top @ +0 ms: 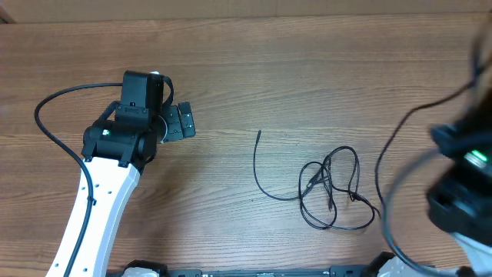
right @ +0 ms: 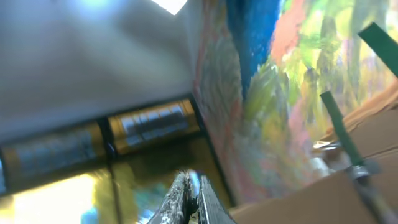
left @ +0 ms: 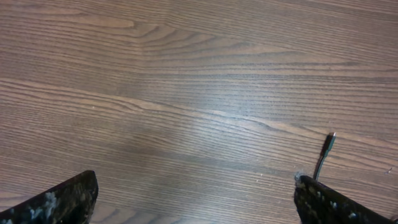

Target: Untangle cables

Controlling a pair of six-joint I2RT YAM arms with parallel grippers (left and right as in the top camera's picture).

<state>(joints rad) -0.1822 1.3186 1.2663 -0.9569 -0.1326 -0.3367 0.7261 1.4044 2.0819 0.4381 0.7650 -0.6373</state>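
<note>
The left fingers (left: 65, 202) stand wide apart over bare tabletop (left: 186, 74), holding nothing. The right fingers (right: 189, 200) are pressed together on a thin black cable, and their camera looks up at a wall instead of down at the work. In the left wrist view a small plug end (left: 327, 144) lies just beyond the finger at 4 o'clock. Seen from overhead, the cables (top: 329, 175) lie as a loose knot of loops at about 4 o'clock from the tabletop's middle, well apart from the left fingers and nearer the blurred right arm (top: 461, 181). Its long axis runs roughly from 10 to 4 o'clock. One free tail (top: 257, 158) curves out toward 9 o'clock, then points to 12 o'clock. A pinch at the crossing would likely pull the knot tighter. Tugging the tail alone may simply drag the light bundle. The right arm's thick wire (top: 382, 158) hangs close enough to snag a loop.
</note>
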